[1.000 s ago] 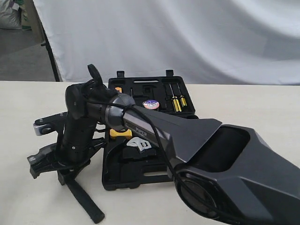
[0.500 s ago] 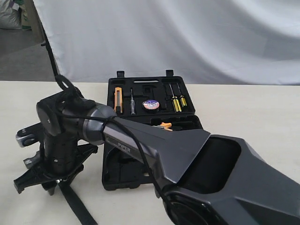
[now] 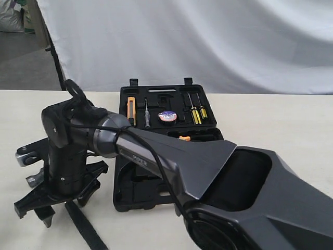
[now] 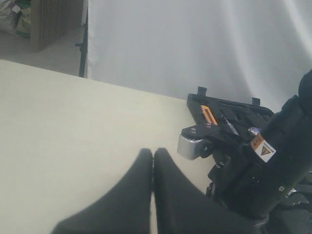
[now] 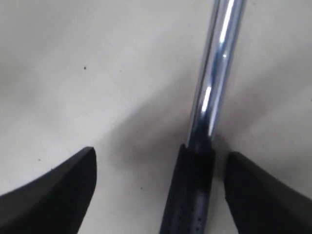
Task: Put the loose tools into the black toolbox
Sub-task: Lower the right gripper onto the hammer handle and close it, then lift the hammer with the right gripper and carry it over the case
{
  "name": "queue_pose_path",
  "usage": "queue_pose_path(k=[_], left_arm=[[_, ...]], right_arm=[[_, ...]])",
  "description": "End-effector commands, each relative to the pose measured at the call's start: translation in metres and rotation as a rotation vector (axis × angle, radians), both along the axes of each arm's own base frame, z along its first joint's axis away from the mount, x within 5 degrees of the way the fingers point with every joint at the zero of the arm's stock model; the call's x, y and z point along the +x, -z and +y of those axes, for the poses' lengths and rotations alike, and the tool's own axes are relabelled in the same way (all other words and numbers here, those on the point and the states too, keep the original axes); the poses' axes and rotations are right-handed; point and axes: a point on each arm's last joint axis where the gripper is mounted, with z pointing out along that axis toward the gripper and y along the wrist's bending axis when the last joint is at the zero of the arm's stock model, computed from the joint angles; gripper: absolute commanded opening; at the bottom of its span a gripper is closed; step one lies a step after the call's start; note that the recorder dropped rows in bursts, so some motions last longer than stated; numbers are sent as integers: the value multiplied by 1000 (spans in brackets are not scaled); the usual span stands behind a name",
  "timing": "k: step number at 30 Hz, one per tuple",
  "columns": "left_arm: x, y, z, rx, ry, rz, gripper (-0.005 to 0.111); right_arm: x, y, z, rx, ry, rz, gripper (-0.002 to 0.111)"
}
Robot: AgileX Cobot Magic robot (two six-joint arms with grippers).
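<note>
Cream table [image 3: 281,117] carries the black toolbox [image 3: 176,101], open flat with its rear half toward the white backdrop [image 3: 208,41]. The front half is partly covered by the right arm [image 3: 171,151].

The tape roll [image 3: 167,116] with the bluish label sits in a recess of the rear half, between a slim screwdriver [image 3: 147,119] and two yellow-handled screwdrivers [image 3: 195,114]. An orange utility knife [image 3: 131,110] is at that half's left end.

The claw hammer [image 3: 83,226] is outside the case, lying on the table left of it. Its black grip and part of its metal head show in the exterior view. The right wrist view shows the chrome neck running into the grip.

The right gripper [image 5: 160,168] has reached across and points down over the hammer with its jaws spread wide. The shaft lies between the fingers [image 5: 53,192], nearer one of them, with bare table showing on both sides — nothing is clamped.

The left gripper [image 4: 152,155] is above bare table, well apart from the case. Its fingers are pressed together and it is empty — only a thin seam shows between them.
</note>
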Motion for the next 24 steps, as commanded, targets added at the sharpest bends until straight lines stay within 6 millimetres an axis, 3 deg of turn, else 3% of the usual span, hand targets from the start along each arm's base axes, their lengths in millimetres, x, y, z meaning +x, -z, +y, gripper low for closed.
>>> queue_pose_path(k=[1, 6, 14, 24], left_arm=[[-1, -2, 1, 2, -26, -13, 1], [-1, -2, 1, 2, -26, -13, 1], [-1, -2, 1, 2, -26, -13, 1], [-1, -2, 1, 2, -26, -13, 1]], right_arm=[[18, -9, -11, -2, 25, -17, 70], [28, -3, -15, -2, 38, -19, 70], [38, -6, -2, 154, -3, -136, 70], [53, 18, 9, 245, -73, -302, 70]])
